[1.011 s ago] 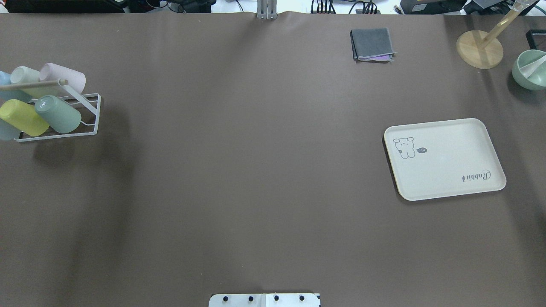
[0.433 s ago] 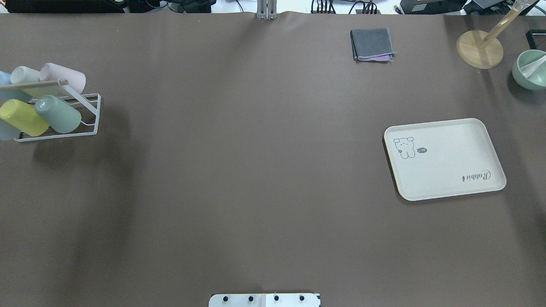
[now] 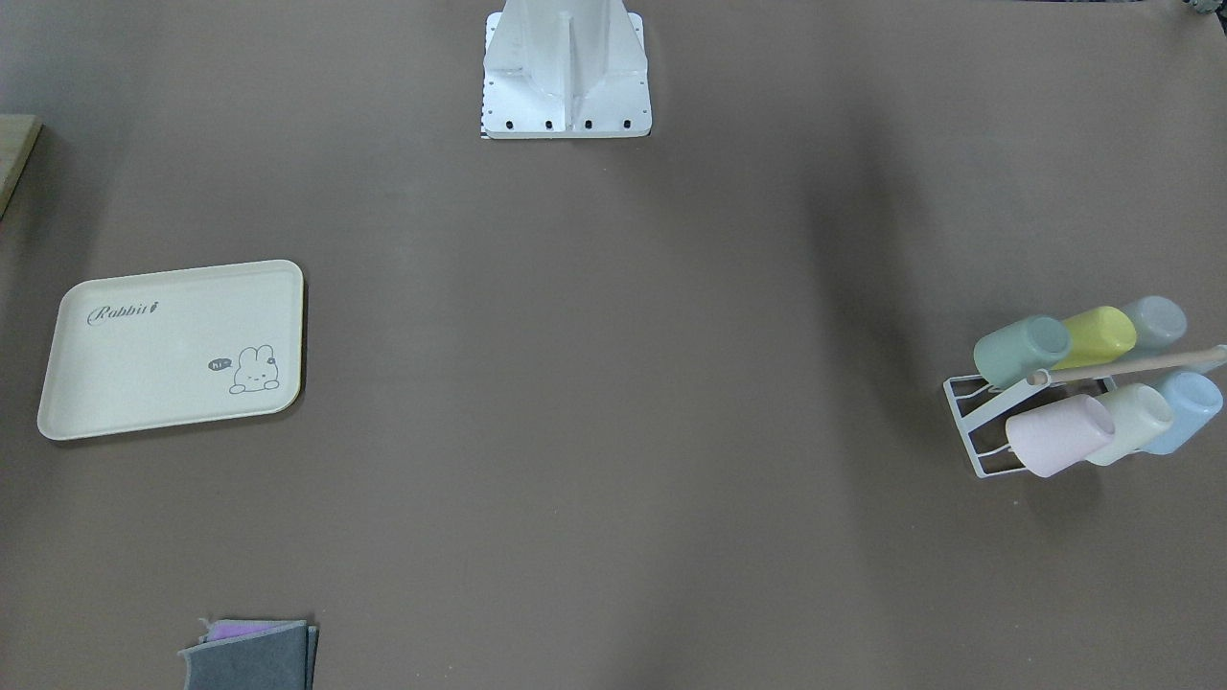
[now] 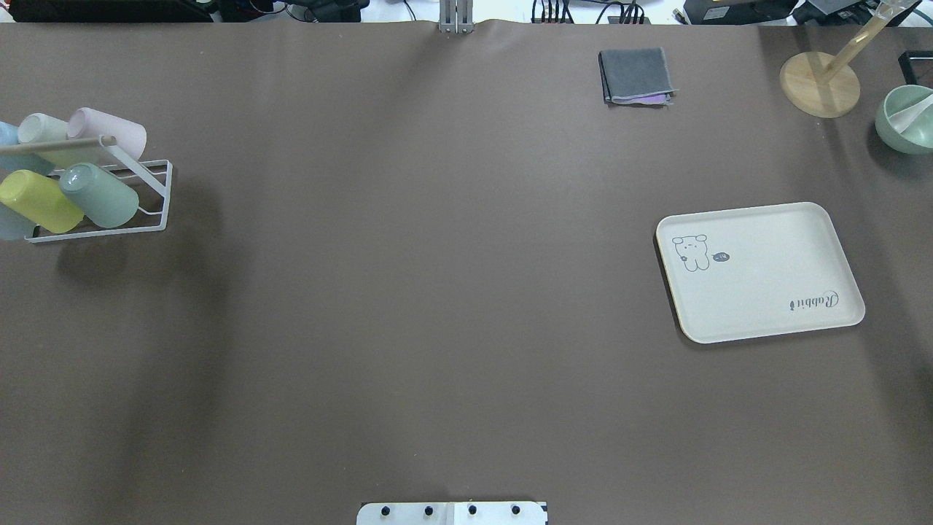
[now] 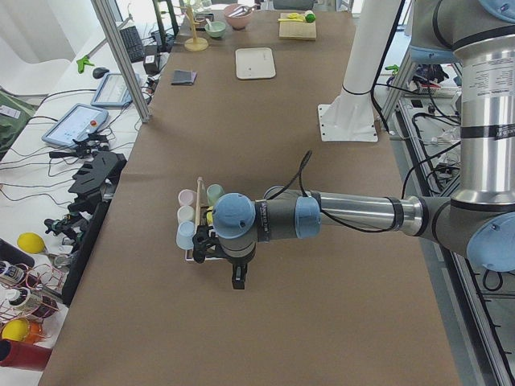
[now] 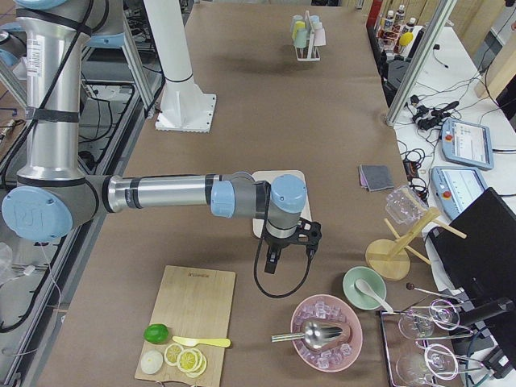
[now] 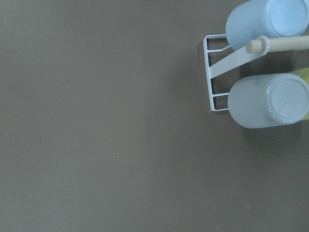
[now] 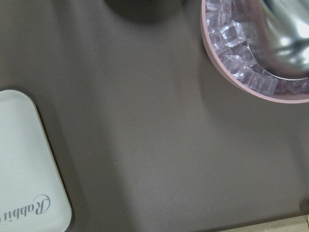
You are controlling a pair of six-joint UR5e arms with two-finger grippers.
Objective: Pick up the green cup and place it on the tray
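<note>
The green cup (image 4: 98,195) lies on its side on a white wire rack (image 4: 154,191) at the table's left edge, rightmost in the row nearer the robot. It also shows in the front view (image 3: 1021,350) and the left side view (image 5: 213,193). The cream "Rabbit" tray (image 4: 758,273) lies bare at the right, also in the front view (image 3: 173,350); its corner shows in the right wrist view (image 8: 24,169). My left gripper (image 5: 239,277) hangs beside the rack's outer end. My right gripper (image 6: 272,262) hangs just beyond the tray. I cannot tell whether either is open.
The rack also holds yellow (image 4: 40,200), pink (image 4: 109,131), cream-green (image 4: 44,130) and pale blue (image 7: 268,101) cups. A folded grey cloth (image 4: 634,75), a wooden stand (image 4: 820,84) and a green bowl (image 4: 904,119) sit at the far right. A pink bowl of ice (image 8: 256,48) is near the right gripper.
</note>
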